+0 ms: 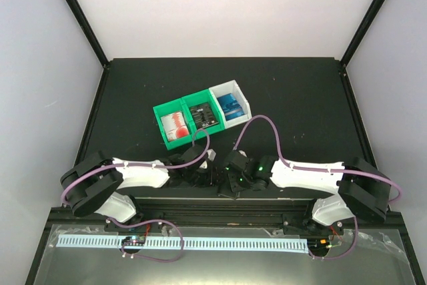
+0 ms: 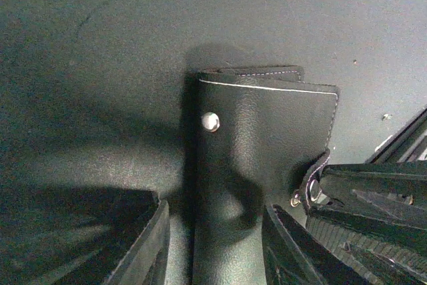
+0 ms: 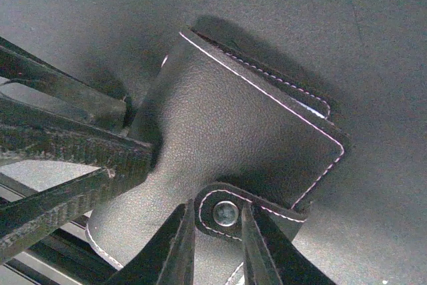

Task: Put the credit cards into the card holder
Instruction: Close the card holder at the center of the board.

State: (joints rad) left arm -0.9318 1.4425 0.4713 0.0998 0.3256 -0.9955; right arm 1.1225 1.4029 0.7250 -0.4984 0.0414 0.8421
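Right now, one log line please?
left gripper: open, astride holder | right gripper: partly open, astride holder tab | holder: folded, unsnapped | cards: in bins

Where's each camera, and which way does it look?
Top: above and behind the robot, looking down at the table; left arm and right arm show.
Left wrist: on the left arm, looking past the left gripper at the holder.
Right wrist: on the right arm, looking past the right gripper at the holder's tab.
Shared: both wrist views show the holder.

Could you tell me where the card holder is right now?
In both wrist views the card holder sits between the left end effector and the right end effector, whose fingers flank its snap tab, centrally near the table's near edge.
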